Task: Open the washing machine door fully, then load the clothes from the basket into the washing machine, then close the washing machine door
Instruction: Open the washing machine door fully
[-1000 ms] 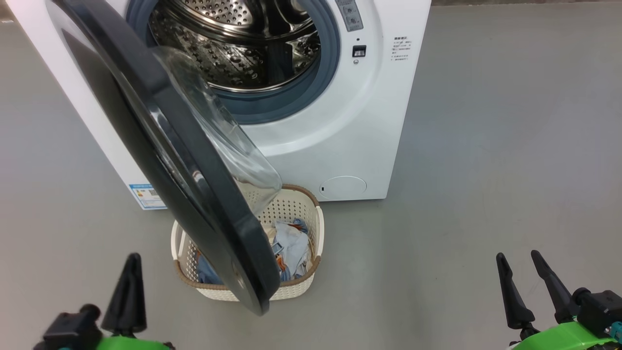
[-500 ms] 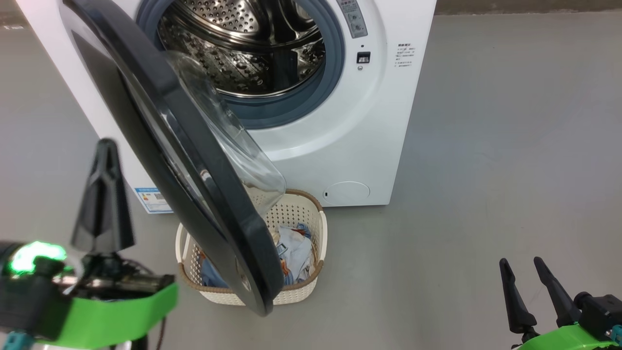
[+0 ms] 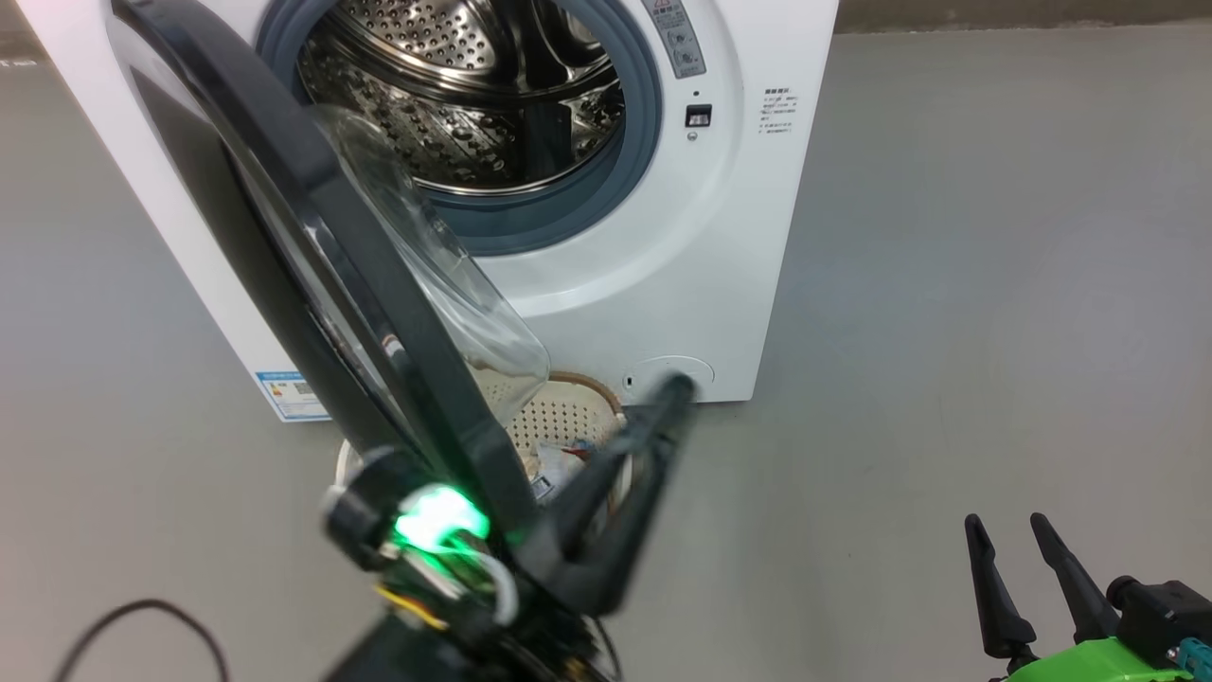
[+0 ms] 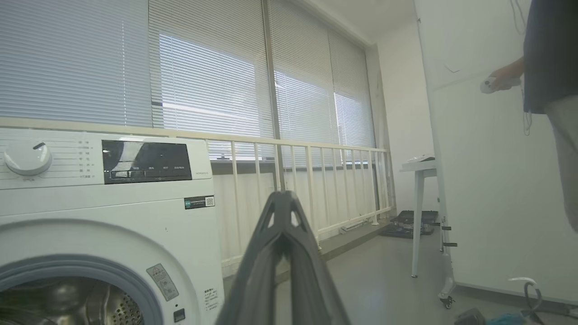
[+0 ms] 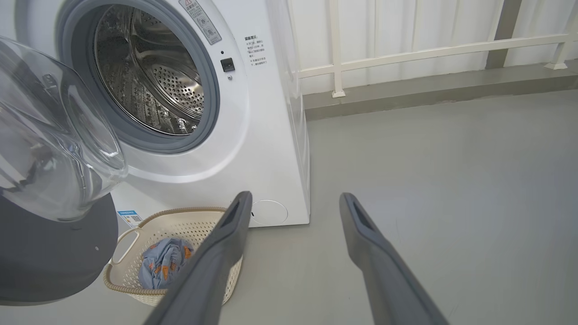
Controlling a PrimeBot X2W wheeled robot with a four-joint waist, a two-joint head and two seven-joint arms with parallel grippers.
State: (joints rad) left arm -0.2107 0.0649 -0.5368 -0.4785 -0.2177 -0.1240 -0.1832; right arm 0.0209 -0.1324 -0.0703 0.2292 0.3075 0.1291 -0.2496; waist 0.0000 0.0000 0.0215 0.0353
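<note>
While the door stands swung out across the left of the head frame, its glass bowl bulging toward the drum, the washer fills the top centre with its mouth uncovered. The grey-blue gasket rings that steel drum.

Down on the floor, just in front of the washer, sits the basket, half hidden behind the door's lower edge. The clothes are in it. From the right wrist view the basket shows its brown rim, and the clothes lie bunched inside, blue with orange print.

Now the left end effector: it comes up from bottom centre of the head frame, fingers pressed tight together with nothing between them, tips pointing to the upper right. In the frame those tips overlap the round filter cover. A green light glows at its wrist, right at the door's bottom edge. Its own camera shows the closed tips against the white railing to the right of the washer, with a person at the right edge.

Over at the lower right corner, the right end effector is spread open and empty, low over bare floor, well apart from the basket.
</note>
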